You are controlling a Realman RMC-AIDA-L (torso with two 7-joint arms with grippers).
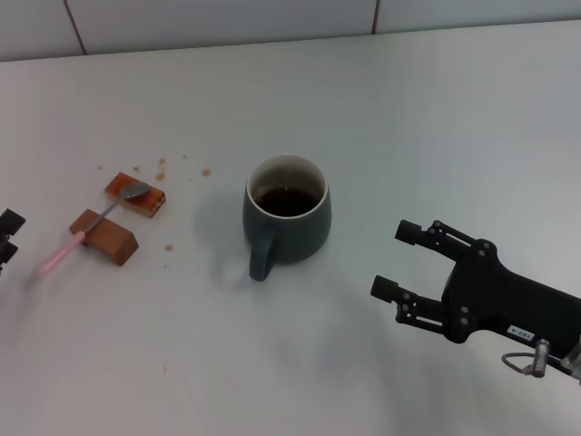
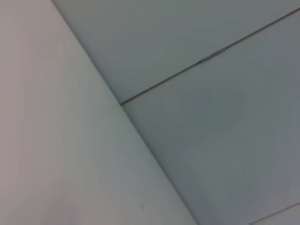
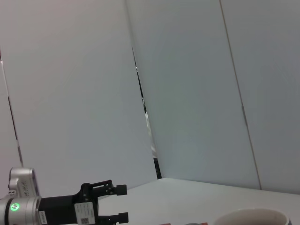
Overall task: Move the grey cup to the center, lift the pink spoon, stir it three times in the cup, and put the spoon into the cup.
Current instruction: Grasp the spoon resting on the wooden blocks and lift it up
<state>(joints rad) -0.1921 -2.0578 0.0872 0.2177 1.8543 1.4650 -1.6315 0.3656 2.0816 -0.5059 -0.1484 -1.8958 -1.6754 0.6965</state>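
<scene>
The grey cup (image 1: 289, 222) stands near the middle of the white table, its handle toward me, with dark liquid inside. Its pale rim (image 3: 253, 217) shows in the right wrist view. The pink spoon (image 1: 62, 254) lies at the left across two brown blocks, its silver bowl (image 1: 137, 190) on the farther block. My right gripper (image 1: 395, 261) is open and empty, low at the right of the cup and apart from it. My left gripper (image 1: 7, 234) is at the far left edge, near the spoon's handle end. It also shows in the right wrist view (image 3: 123, 203), open and empty.
Two brown blocks (image 1: 106, 235) (image 1: 136, 196) hold the spoon up off the table. Small brown crumbs (image 1: 162, 169) lie beyond them. A tiled wall (image 1: 272, 18) bounds the table's far edge. The left wrist view shows only bare table and wall panels.
</scene>
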